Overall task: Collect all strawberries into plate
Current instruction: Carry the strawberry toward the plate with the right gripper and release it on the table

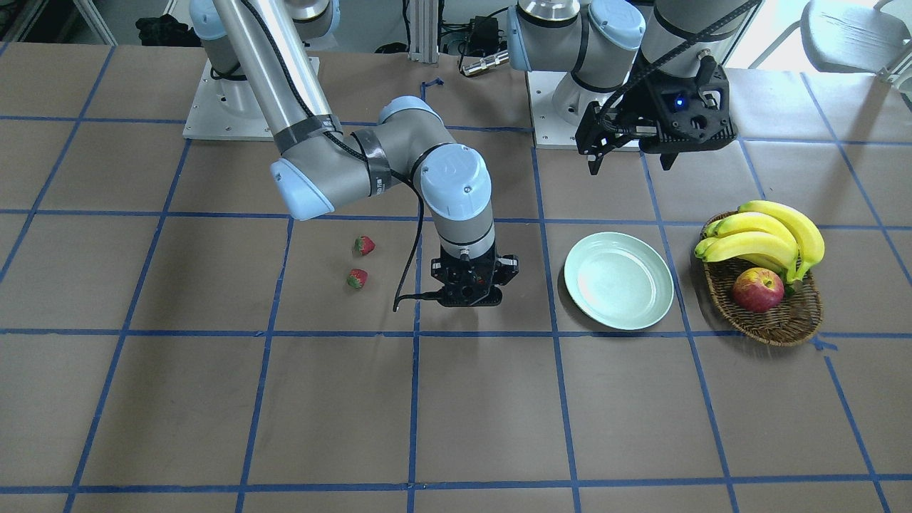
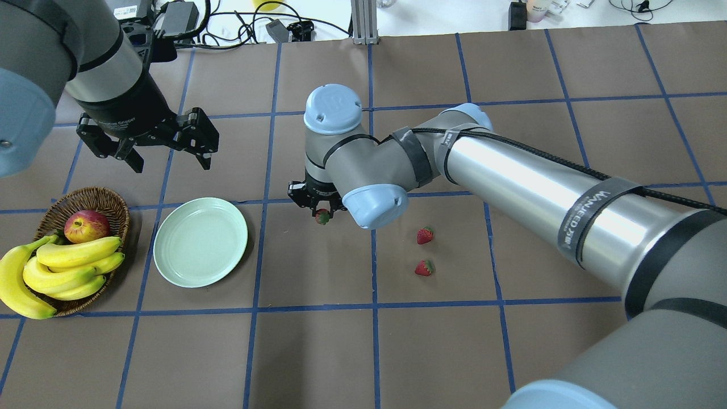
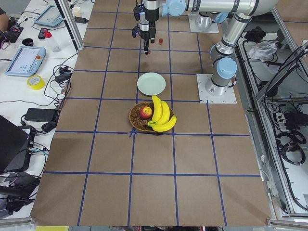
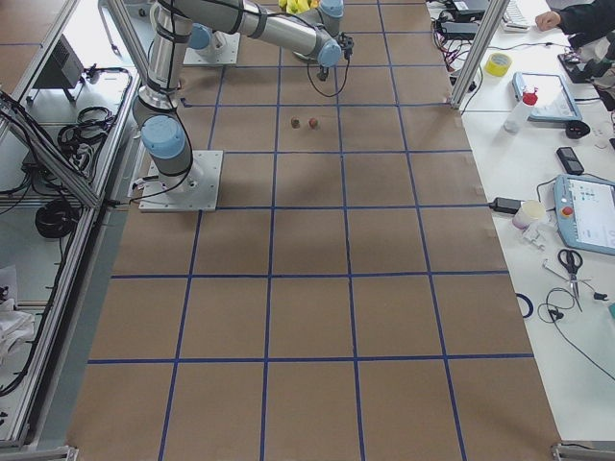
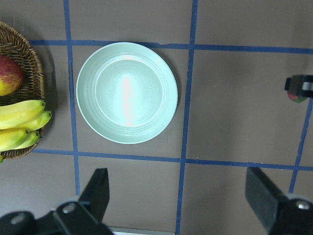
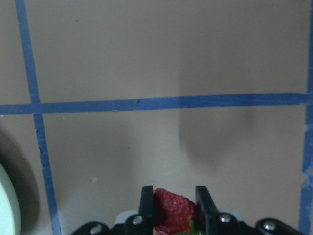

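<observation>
The right gripper (image 6: 173, 196) clenches one strawberry (image 6: 172, 213) between its fingers, above the table, near the plate (image 2: 200, 241) — two other strawberries (image 2: 425, 235) lie farther off. The left gripper (image 5: 178, 191) hangs spread wide.

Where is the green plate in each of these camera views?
Front-facing: plate right of centre.
Overhead: plate at lower left.
Exterior left: plate at upper centre.
Exterior right: not visible.
Left wrist: plate up and left of centre.
Right wrist: only a sliver of plate at the lower left edge.
Shared landmark: the wicker basket beside it.
</observation>
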You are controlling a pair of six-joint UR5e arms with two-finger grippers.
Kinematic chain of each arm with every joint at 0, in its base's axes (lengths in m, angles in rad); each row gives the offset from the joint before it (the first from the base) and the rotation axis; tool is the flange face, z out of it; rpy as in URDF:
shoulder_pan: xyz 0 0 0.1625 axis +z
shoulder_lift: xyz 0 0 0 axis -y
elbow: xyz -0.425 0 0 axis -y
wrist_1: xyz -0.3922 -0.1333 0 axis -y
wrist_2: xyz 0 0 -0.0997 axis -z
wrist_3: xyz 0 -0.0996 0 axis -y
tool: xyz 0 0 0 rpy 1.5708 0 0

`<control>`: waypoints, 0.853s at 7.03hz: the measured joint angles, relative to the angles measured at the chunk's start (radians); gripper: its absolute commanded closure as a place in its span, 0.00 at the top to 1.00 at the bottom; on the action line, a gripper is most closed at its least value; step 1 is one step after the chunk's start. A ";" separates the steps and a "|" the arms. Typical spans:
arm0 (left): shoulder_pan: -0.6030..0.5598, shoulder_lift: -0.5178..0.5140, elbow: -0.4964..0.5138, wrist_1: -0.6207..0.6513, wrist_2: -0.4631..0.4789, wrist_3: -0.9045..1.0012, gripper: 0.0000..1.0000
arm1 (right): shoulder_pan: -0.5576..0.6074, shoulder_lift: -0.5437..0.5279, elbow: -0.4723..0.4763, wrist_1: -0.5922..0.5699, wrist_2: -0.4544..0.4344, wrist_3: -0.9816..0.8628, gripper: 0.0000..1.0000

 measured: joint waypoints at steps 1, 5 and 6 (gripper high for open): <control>0.000 -0.001 0.000 0.000 0.002 0.000 1.00 | 0.016 0.021 0.001 -0.007 -0.004 0.010 0.18; 0.000 -0.002 -0.001 0.000 0.003 0.000 1.00 | 0.026 0.029 0.014 -0.007 -0.014 0.012 1.00; -0.001 -0.002 -0.001 0.000 0.002 0.000 1.00 | 0.026 0.015 0.016 -0.003 -0.025 0.009 1.00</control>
